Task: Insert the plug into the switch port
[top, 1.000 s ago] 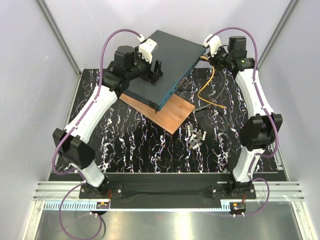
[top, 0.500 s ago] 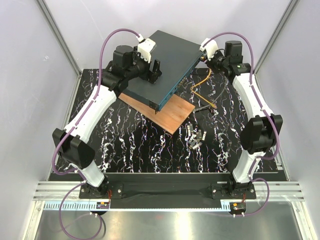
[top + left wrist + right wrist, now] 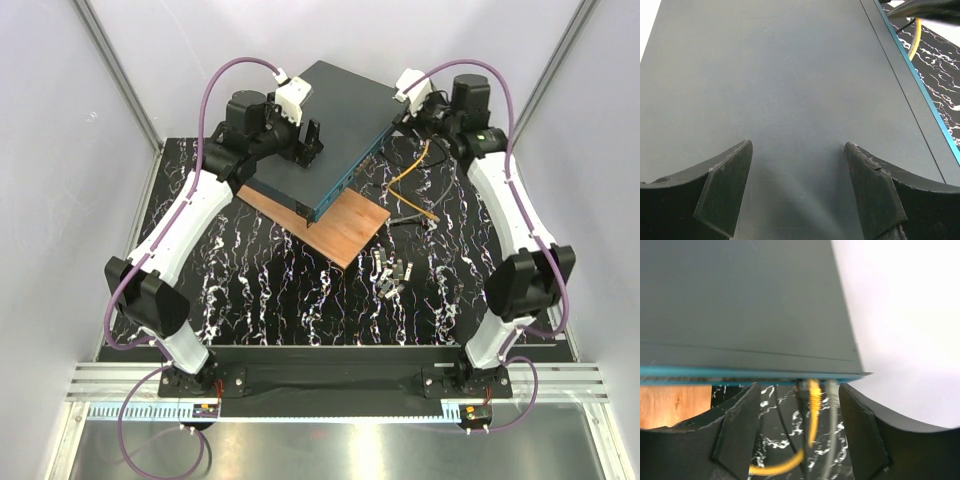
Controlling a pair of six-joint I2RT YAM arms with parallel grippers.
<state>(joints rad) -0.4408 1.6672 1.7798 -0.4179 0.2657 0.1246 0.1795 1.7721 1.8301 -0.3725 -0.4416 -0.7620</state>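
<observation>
Moved: right gripper (image 3: 797,396) has let its jaws go apart since the earlier frame, where they were closed, and the arm has shifted a little toward the far corner of the switch (image 3: 335,115).
Right gripper now: wide apart, holding nothing; the orange cable (image 3: 812,420) passes between the fingers without touching them.
Left gripper (image 3: 797,187): wide apart over the dark top plate of the switch, gripping nothing; whether it presses on the plate I cannot tell.
Plug (image 3: 813,390): sits at the teal front face (image 3: 740,372), near its far end, just under the overhang of the top plate.
Switch port: hidden under that edge in the wrist view and too small from above, so how deep the plug sits cannot be seen.
Plug direction: its long axis seems to stand square to the front face, tip into the switch, cable trailing away to the table.
Risk one: if the plug is only partly in, the springy cable loop (image 3: 405,180) may pull it out again.
Risk two: a finger of the retreating gripper may catch the cable, or the grey strand (image 3: 829,405) just beside it.
Risk three: nothing clamps the switch, so a tug may slide it on the wooden board (image 3: 345,225).
</observation>
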